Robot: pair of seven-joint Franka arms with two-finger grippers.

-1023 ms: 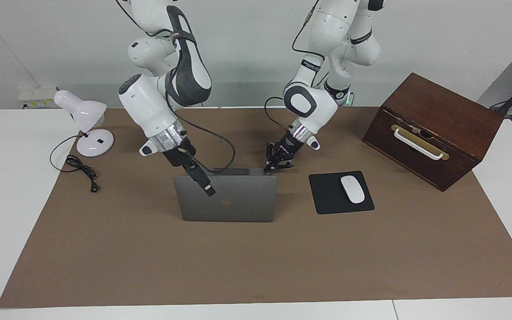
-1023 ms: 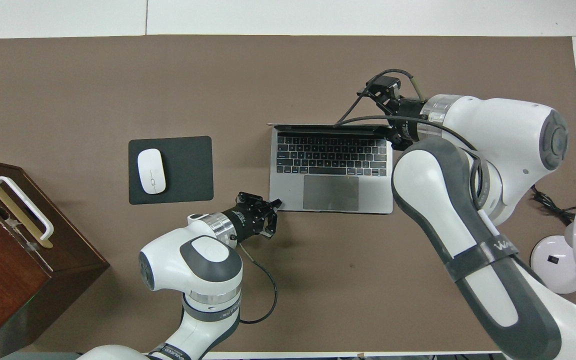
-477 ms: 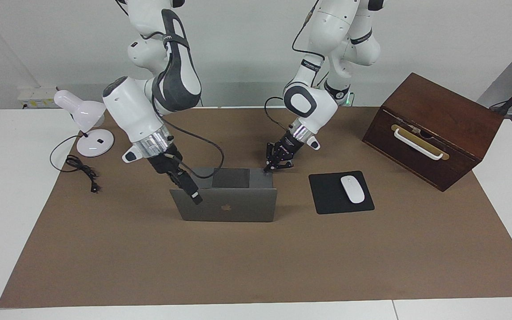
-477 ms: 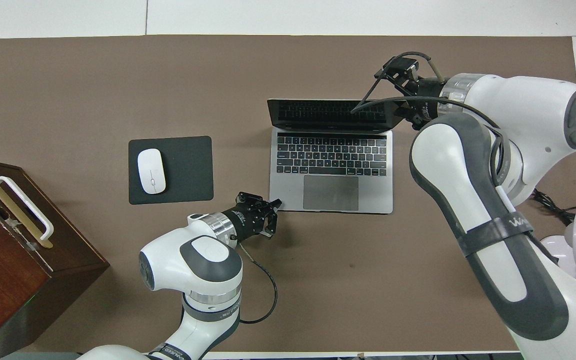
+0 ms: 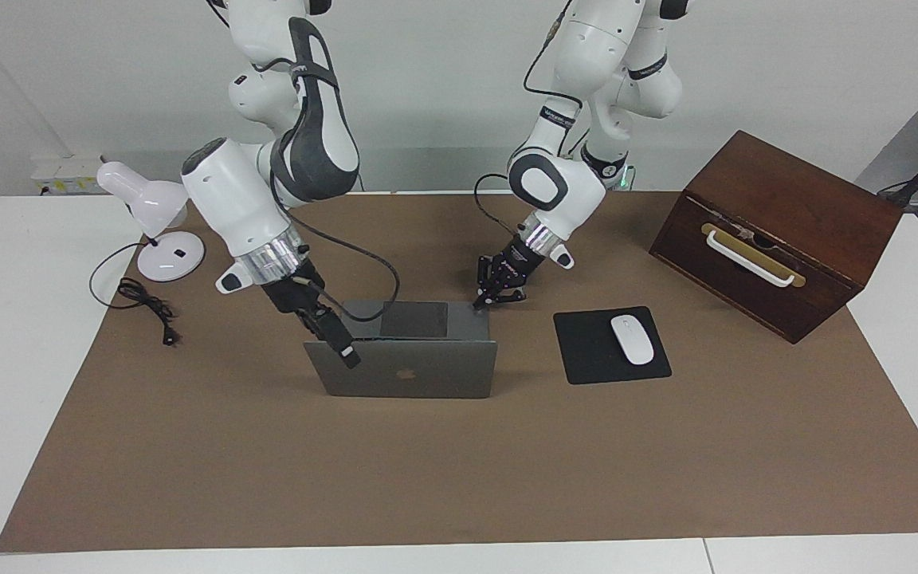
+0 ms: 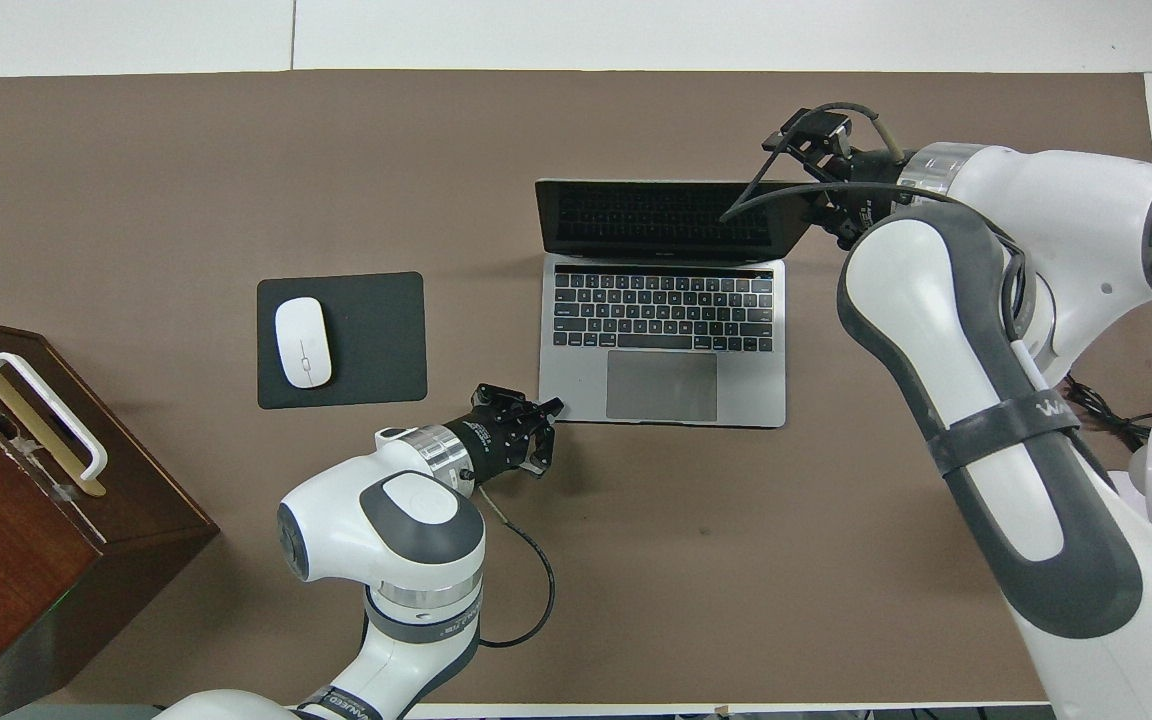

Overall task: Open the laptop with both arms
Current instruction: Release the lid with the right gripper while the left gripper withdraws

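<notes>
Two grippers at one laptop [image 5: 419, 375], open with lid up, on the brown mat [image 5: 188, 446]. Left gripper [image 5: 479, 303]: shut tight, holding nothing, tips down on the laptop's base corner nearest the robots. Right gripper [image 5: 350, 359]: up at the laptop lid's top corner, fingers open or shut, cannot tell.
</notes>
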